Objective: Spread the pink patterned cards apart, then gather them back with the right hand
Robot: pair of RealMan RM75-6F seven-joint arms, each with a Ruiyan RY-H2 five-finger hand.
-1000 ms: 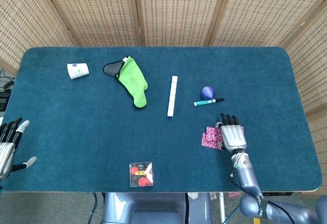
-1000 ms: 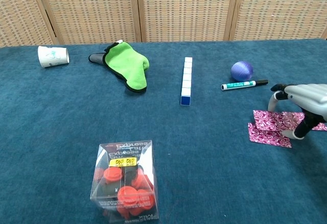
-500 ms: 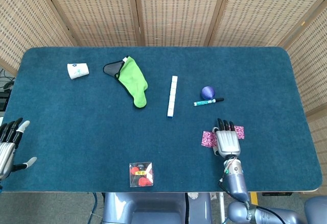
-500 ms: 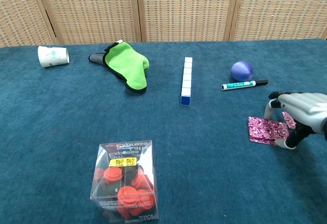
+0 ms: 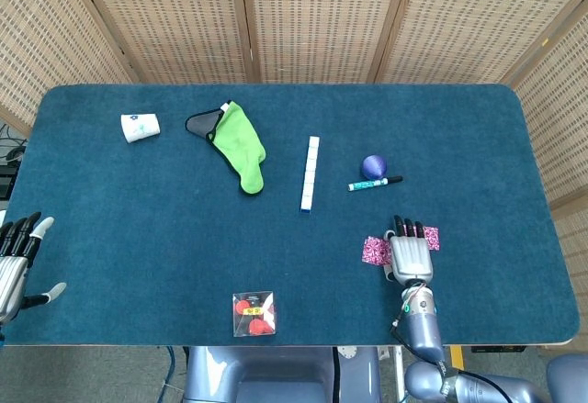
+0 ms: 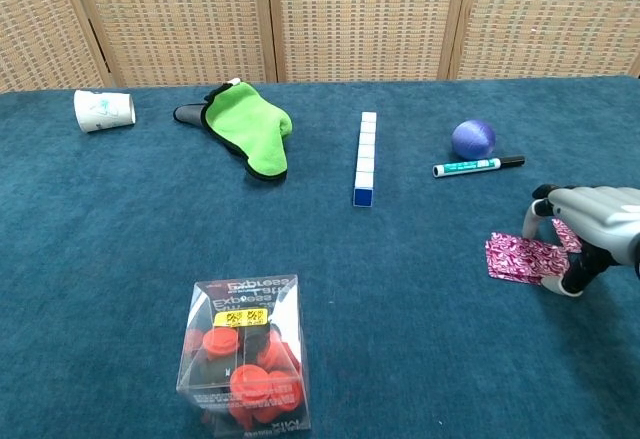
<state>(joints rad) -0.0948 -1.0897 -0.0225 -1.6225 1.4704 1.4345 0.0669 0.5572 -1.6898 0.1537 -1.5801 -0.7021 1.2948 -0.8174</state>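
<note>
The right robot hand is positioned palm-down over the pink patterned cards at the near right of the blue worktop. Its fingers are arched with the tips set down on the cards; no card is lifted or enclosed. In the chest view the cards are seen lying flat, showing at the left of the right robot hand, with a further pink edge showing on the hand's far side. The left robot hand is located at the near left edge of the worktop, with fingers spread and nothing held.

A purple ball and a teal marker are placed just beyond the cards. A row of white blocks with one blue end lies near the centre. A green cloth and a tipped paper cup are located at the far left. A clear box of red caps stands at the near edge.
</note>
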